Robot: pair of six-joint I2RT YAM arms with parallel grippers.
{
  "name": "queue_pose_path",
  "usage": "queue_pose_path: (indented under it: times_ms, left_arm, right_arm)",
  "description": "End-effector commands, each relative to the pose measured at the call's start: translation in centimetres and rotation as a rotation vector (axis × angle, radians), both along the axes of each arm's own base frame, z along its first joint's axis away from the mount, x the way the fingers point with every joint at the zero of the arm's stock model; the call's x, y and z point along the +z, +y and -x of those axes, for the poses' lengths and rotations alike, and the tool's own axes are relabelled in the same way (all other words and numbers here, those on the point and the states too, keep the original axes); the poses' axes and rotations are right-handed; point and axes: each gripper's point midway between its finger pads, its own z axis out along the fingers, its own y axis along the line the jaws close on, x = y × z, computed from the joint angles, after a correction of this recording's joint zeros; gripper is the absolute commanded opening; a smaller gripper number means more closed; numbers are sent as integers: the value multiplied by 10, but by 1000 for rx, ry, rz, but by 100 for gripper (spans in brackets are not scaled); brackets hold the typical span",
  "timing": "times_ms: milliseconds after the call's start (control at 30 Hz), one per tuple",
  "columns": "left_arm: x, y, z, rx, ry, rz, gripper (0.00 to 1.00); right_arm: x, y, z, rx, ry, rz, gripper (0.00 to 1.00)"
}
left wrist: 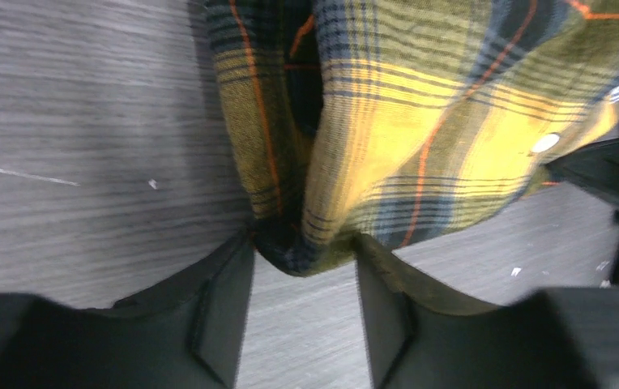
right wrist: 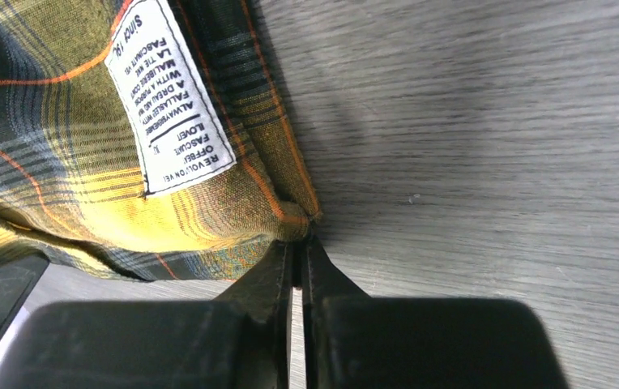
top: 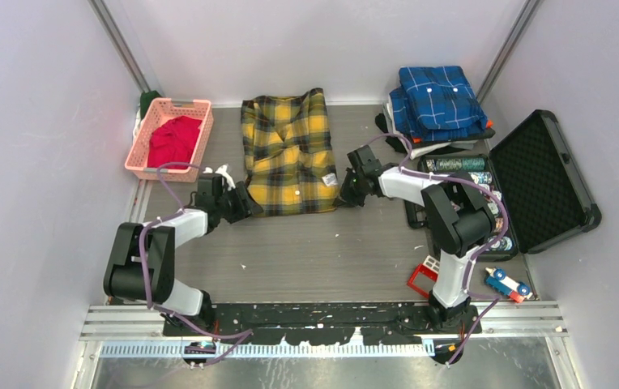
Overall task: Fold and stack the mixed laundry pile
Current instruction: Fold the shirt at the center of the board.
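The yellow-and-black plaid shirt [top: 286, 150] lies flat at the middle back of the table. My left gripper [top: 245, 203] is at its near left corner. In the left wrist view the jaws [left wrist: 305, 251] stand apart, with the bunched corner of the shirt [left wrist: 420, 121] between the fingertips. My right gripper [top: 345, 194] is at the near right corner. In the right wrist view it [right wrist: 298, 243] is shut on the hem corner of the shirt [right wrist: 63, 162], beside a white care label [right wrist: 168, 97]. The red T-shirt [top: 172, 139] lies in the pink basket [top: 140, 154].
A folded blue plaid shirt [top: 440, 97] lies on a stack at the back right. An open black case [top: 545, 178] with small items stands at the right. A toy car [top: 507, 284] and a red piece [top: 422, 278] lie near the right arm's base.
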Motion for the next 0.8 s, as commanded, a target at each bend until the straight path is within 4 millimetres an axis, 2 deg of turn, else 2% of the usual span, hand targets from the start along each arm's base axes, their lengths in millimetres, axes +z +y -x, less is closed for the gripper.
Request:
queue_pose_path:
  times_ms: [0,100,167,300,400,633,767]
  left_arm:
    - [-20,2,4,22,56,4,38]
    - [-20,-4,2,9,66,36,13]
    - [-14,-7,3,9,63,62,1]
    - [4,-8,15,28,77,75,0]
    - [14,-14,36,24,115,85,0]
    - [37,-25,92,13,158,111,0]
    - [56,-30,123,13,155,149,0]
  right_arm:
    - [-7,-8,-6,-33,4,48,1]
    - [-1,-5,-7,-22,-16,28,1]
    - [4,-6,-5,-20,-24,21,1]
    - [15,-10,9,-35,-29,-5,1]
    - [20,-16,27,-57,-13,-24,1]
    - [63,-25,73,-91,-56,-69,1]
    - [89,-31,107,-74,-92,-32,1]
